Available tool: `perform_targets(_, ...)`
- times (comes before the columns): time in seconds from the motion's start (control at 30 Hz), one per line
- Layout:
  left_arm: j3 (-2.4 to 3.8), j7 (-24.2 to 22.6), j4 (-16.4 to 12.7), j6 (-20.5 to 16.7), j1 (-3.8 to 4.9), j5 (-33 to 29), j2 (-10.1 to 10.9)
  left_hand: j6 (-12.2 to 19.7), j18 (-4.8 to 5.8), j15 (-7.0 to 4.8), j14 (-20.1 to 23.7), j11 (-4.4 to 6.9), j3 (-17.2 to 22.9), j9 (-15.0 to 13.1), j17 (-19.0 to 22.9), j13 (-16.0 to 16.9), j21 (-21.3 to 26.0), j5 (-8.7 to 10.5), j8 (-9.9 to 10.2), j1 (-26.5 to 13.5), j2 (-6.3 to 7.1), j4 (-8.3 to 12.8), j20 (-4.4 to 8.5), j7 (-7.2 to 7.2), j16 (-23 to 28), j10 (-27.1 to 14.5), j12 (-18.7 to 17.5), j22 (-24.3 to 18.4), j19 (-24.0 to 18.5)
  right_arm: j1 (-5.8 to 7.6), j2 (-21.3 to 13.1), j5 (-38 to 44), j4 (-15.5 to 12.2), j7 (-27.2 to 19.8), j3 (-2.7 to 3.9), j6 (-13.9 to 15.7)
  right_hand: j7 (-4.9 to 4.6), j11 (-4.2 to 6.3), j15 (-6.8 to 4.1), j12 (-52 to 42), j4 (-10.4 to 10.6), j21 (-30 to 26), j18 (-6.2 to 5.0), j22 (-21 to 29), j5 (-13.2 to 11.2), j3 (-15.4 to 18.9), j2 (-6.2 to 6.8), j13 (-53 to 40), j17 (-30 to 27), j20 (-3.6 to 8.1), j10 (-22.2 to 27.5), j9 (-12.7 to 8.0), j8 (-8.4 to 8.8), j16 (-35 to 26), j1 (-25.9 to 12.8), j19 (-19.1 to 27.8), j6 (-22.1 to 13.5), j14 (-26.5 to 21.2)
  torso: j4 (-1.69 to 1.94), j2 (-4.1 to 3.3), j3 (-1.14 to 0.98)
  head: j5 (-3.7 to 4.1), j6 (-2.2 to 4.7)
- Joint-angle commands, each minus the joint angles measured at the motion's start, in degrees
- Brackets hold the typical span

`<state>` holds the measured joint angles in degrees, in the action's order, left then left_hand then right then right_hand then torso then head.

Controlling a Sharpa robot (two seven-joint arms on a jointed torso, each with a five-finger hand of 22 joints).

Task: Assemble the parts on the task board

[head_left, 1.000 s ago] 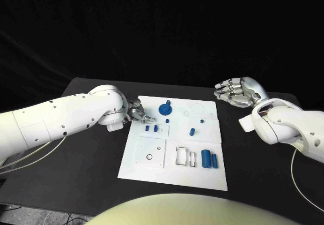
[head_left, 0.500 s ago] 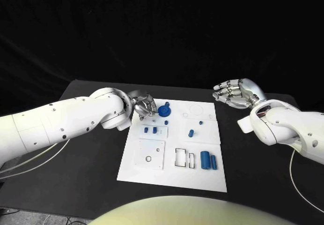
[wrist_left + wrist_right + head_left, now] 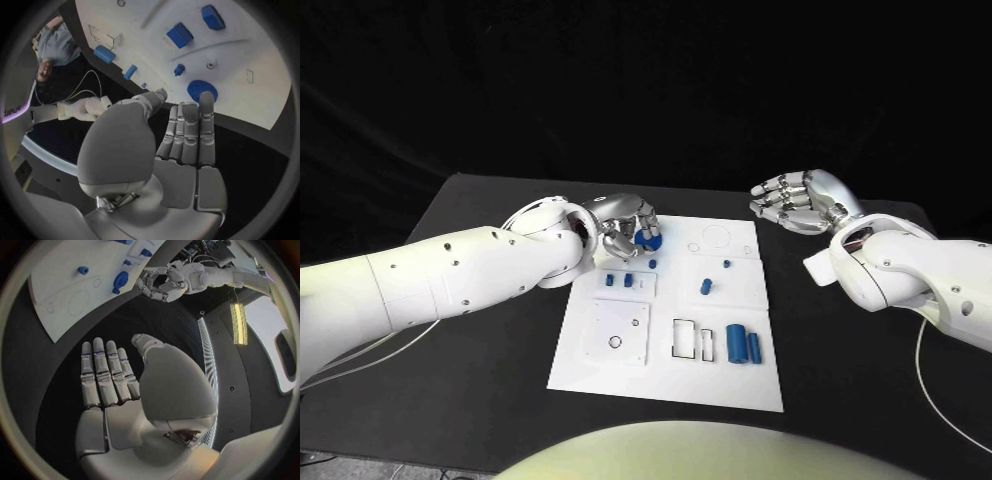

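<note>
The white task board [image 3: 668, 375] lies in the middle of the black table. At its far left corner sits a round blue disc [image 3: 648, 238], and my left hand [image 3: 626, 220] hovers right over it with nothing in its grasp. In the left wrist view the straight fingers [image 3: 187, 135] point at the disc [image 3: 202, 90]; I cannot tell if they touch it. Two small blue blocks [image 3: 620, 279] lie just nearer on the board. My right hand [image 3: 802, 200] is raised beyond the board's far right corner, empty, its fingers [image 3: 103, 372] stretched out.
Two blue bars [image 3: 747, 345] lie beside a rectangular outline [image 3: 694, 338] near the board's right front. Small blue pegs [image 3: 726, 264] and a short piece [image 3: 708, 285] sit mid-board. Black table [image 3: 862, 380] surrounds the board on every side.
My left hand has moved from the board's left edge towards the far end and now hangs over the blue disc. The right hand has hardly moved.
</note>
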<state>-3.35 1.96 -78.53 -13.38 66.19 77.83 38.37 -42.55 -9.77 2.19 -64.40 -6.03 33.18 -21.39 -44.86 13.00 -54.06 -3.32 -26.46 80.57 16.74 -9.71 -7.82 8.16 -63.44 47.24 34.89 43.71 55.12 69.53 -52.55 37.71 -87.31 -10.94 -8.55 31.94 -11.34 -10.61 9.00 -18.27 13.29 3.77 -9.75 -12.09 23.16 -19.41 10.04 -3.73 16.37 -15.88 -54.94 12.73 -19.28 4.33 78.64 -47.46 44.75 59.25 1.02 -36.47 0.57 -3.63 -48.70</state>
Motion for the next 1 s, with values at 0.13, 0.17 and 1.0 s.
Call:
perform_targets(0.13,-0.27,-1.8,1.7,3.5,-0.22,9.9,-1.9,-0.8,-0.13,0.0,-1.0,-0.12,-1.0,1.2,-0.1,-1.7,-2.6,0.05,1.1,0.8,0.02,0.2,-0.13,0.0,-2.2,-0.3,-1.9,2.9,1.7,-0.05,0.1,1.5,-0.1,-0.5,0.0,-1.0,-2.79,0.01,-0.3,0.3,0.0,0.0,-0.81,0.1,-0.3,-0.2,-0.17,0.1,-0.1,0.12,-0.2,-0.1,-0.16,-0.1,-0.1,-0.3,0.5,0.2,-0.09,-0.07,0.03,0.01,-0.1)
perform_targets(0.17,-0.31,-1.5,2.0,4.2,-0.24,10.3,-2.2,-1.1,0.0,0.01,-1.3,-0.13,-1.2,1.5,-0.3,-2.0,-3.3,0.05,1.2,0.9,0.0,0.2,-0.16,0.07,-2.9,-0.4,-2.3,3.7,2.1,-0.05,0.1,1.5,-0.1,-0.5,0.0,-1.0,-2.79,0.01,-0.3,0.3,0.0,0.0,-0.81,0.1,-0.3,-0.2,-0.17,0.1,-0.1,0.12,-0.2,-0.1,-0.16,-0.1,-0.1,-0.3,0.5,0.2,-0.07,-0.05,0.02,0.05,-0.11)
perform_targets(1.0,-0.44,0.6,3.9,10.2,-0.38,12.6,-4.4,-6.7,1.29,-0.17,-4.9,0.2,0.4,4.2,-2.6,-5.2,-10.7,0.05,3.3,2.6,-0.28,-0.9,-0.27,0.05,-10.4,5.4,-5.2,12.1,6.3,-0.09,0.2,1.6,-0.1,-0.5,0.01,-0.9,-2.86,-0.04,-0.28,0.3,0.0,0.0,-0.8,0.2,-0.3,-0.3,-0.03,0.1,-0.2,0.12,-0.2,-0.2,-0.06,-0.1,-0.2,-0.4,0.4,0.1,0.02,0.05,-0.03,0.47,-0.2)
